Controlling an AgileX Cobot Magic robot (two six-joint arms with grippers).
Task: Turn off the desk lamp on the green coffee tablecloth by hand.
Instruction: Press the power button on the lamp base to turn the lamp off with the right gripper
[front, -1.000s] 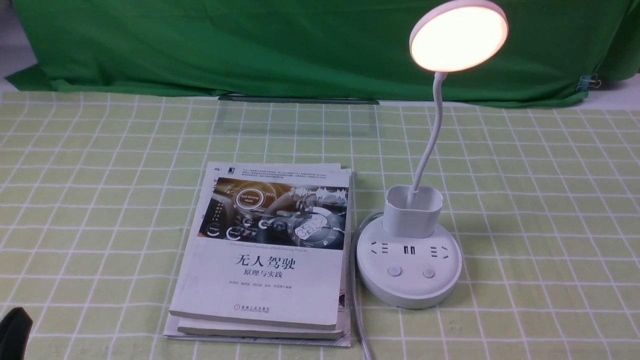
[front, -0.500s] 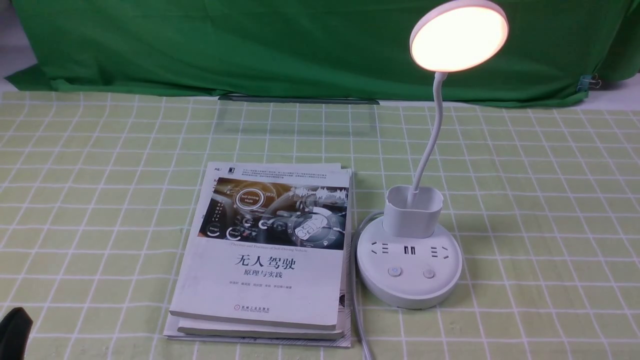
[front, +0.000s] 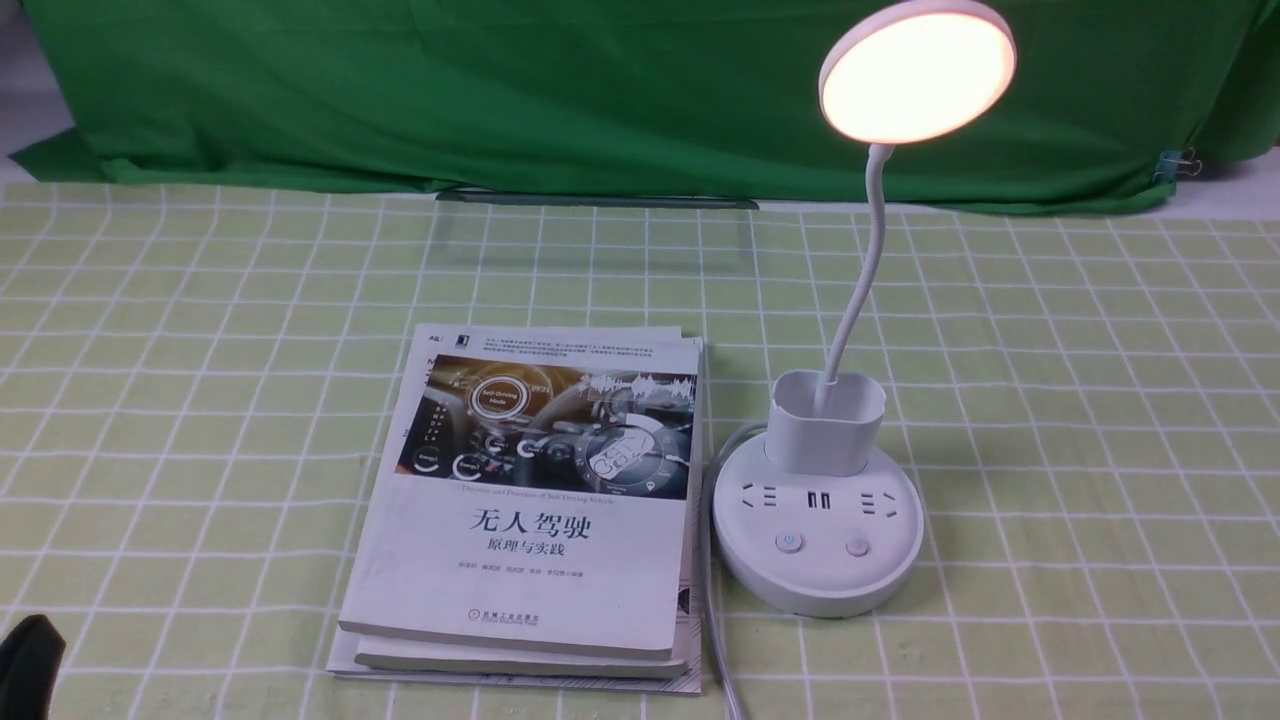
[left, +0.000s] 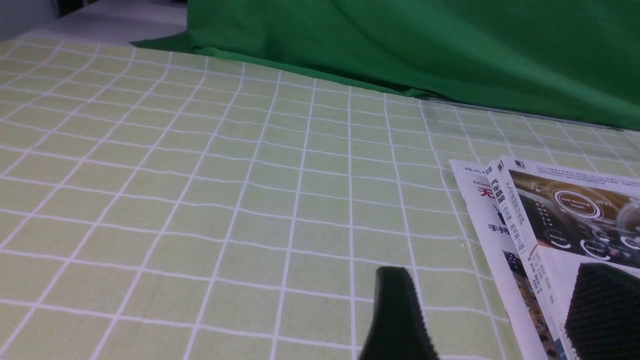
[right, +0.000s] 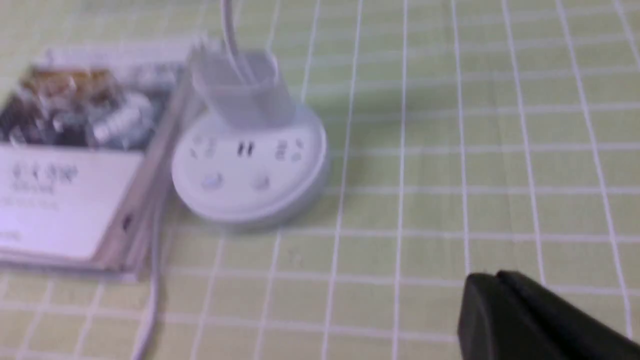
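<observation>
Front view unchanged: the desk lamp (front: 820, 520) still glows, so my right pincer (right: 492, 285), clenched and empty, has yet to press

The left end effector (left: 497, 295) has two matte black fingers (left: 397, 315): one smooth and tapered, the other carrying a finely ribbed pad (left: 602, 310). The right end effector (right: 495, 280), at the frame's lower right, is blurred and plain black.

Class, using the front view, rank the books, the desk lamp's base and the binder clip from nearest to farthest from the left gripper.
1. books, right of the left gripper.
2. desk lamp's base, beyond the books.
3. binder clip, far right on the backdrop.
</observation>
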